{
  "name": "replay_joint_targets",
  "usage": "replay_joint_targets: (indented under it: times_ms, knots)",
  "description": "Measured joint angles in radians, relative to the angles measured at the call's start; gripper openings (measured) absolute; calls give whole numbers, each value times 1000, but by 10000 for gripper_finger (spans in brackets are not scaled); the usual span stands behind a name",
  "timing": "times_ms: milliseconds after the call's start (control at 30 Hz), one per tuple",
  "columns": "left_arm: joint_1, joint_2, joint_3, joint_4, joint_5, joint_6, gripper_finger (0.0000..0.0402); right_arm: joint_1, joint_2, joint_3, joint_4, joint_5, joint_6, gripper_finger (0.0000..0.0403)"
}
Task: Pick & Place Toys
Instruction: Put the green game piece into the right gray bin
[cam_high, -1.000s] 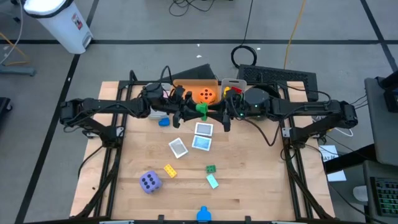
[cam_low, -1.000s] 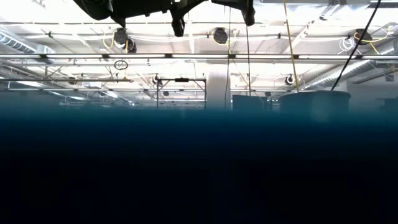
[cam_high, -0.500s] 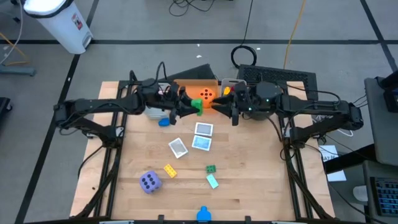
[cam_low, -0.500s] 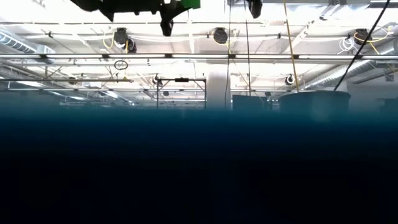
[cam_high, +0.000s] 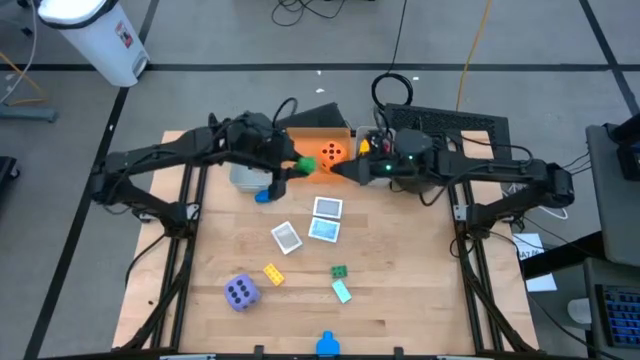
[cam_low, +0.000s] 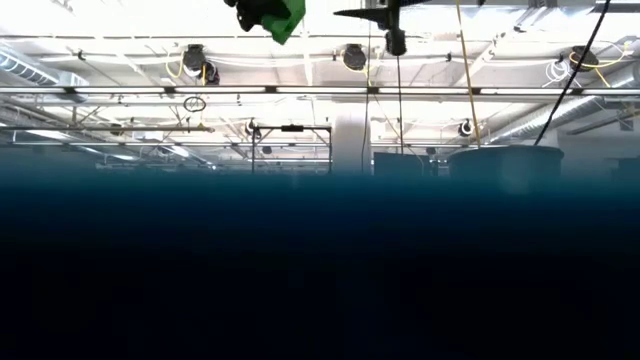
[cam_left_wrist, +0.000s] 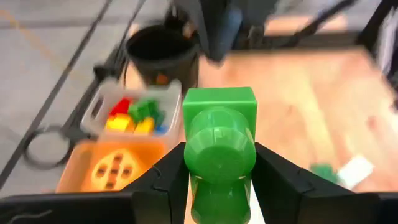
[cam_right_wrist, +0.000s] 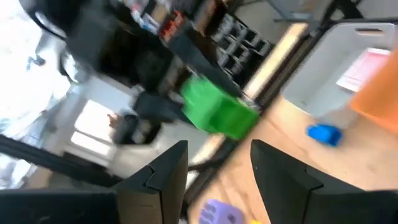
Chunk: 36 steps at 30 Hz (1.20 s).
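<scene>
My left gripper (cam_high: 296, 166) is shut on a green brick (cam_high: 304, 165), high above the table's far middle, in front of the orange bin (cam_high: 312, 137) that holds the orange die (cam_high: 333, 152). The brick also shows in the low view (cam_low: 283, 16). My right gripper (cam_high: 338, 172) stands open a little to the right of the brick, pointing at it with nothing between its fingers (cam_right_wrist: 155, 174). On the table lie a purple die (cam_high: 241, 292), a yellow brick (cam_high: 272, 273), a small green brick (cam_high: 339, 271), a blue brick (cam_high: 263, 196) and three picture cards (cam_high: 324, 229). My left gripper pinches the green brick by two opposite sides (cam_left_wrist: 188, 171) between its two fingers (cam_left_wrist: 163, 182). The fingers come from the table's left, slanting down. The brick pokes out past the fingertips with a round stud (cam_left_wrist: 219, 134) on its free end, lifted clear of the table.
A grey bin of bricks (cam_left_wrist: 132, 113) and a black bowl (cam_left_wrist: 163, 51) stand right of the orange bin at the far edge. Another grey bin (cam_right_wrist: 348, 68) sits at the far left under my left arm. A blue brick (cam_high: 327, 345) lies at the near edge.
My left gripper has kept the green brick at about the same height and drawn it toward the table's left and far edge, away from my right gripper, tipping and rolling as it went. My right gripper has rolled about its own line and stayed open.
</scene>
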Motion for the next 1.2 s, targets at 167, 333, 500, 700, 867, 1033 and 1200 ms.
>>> replay_joint_targets:
  times_ms: [167,333,500,700,867,1033,1200]
  knots:
    - [-8,62,94,-150,-38,21,137,0,61,1,142,-60,78,169]
    - [-34,93,119,-221,-114,51,151,-1,118,0,145,-81,129,169]
    - [-49,95,119,-235,-130,57,144,-1,171,0,182,-104,160,169]
    - [-55,95,120,-241,-147,57,137,-1,230,0,298,-104,199,169]
    - [-59,94,120,-239,-149,57,153,-1,236,0,361,-101,197,169]
    - [-59,93,120,-241,-149,59,142,-4,236,0,362,-102,200,169]
    - [-64,93,120,-229,-149,69,140,-4,236,0,363,-99,212,169]
